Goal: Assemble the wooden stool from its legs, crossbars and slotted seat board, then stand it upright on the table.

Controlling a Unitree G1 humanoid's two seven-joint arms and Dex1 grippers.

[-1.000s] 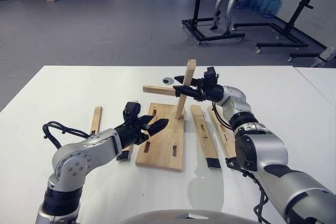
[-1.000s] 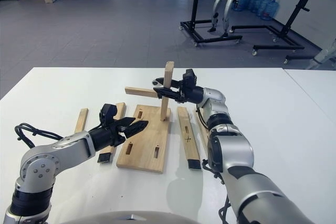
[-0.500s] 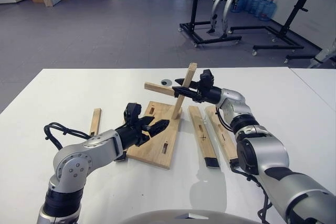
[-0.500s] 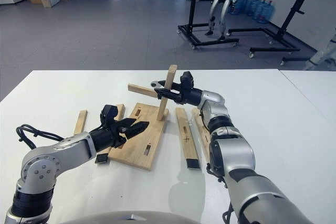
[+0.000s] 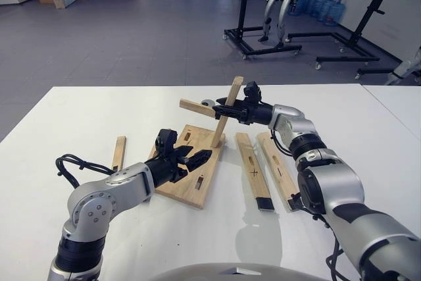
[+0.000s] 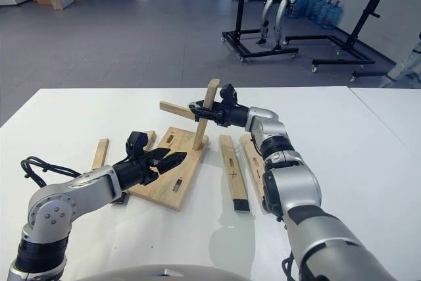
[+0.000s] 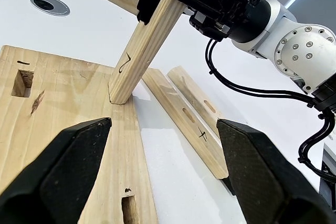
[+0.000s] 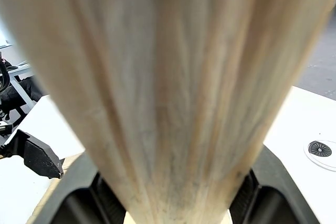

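Note:
The slotted seat board (image 5: 186, 170) lies flat and skewed on the white table. My right gripper (image 5: 227, 107) is shut on a wooden leg (image 5: 225, 120) that stands tilted, its foot on the board's far right corner. A crossbar (image 5: 196, 108) sticks out of that leg toward the left. My left gripper (image 5: 198, 160) hovers open just over the board's middle, its fingers (image 7: 58, 177) pointing toward the leg's foot (image 7: 123, 90) but short of it. In the right wrist view the leg (image 8: 157, 77) sits very close to the camera.
Two more legs (image 5: 254, 170) (image 5: 277, 166) lie side by side right of the board. A short wooden bar (image 5: 119, 151) lies at the left. A round grommet hole (image 5: 208, 102) sits behind the crossbar. Racks stand on the floor beyond the table.
The seat board has turned, its near end swinging to the left. The held leg leans further and my right gripper has shifted slightly left. The left gripper stays open over the board.

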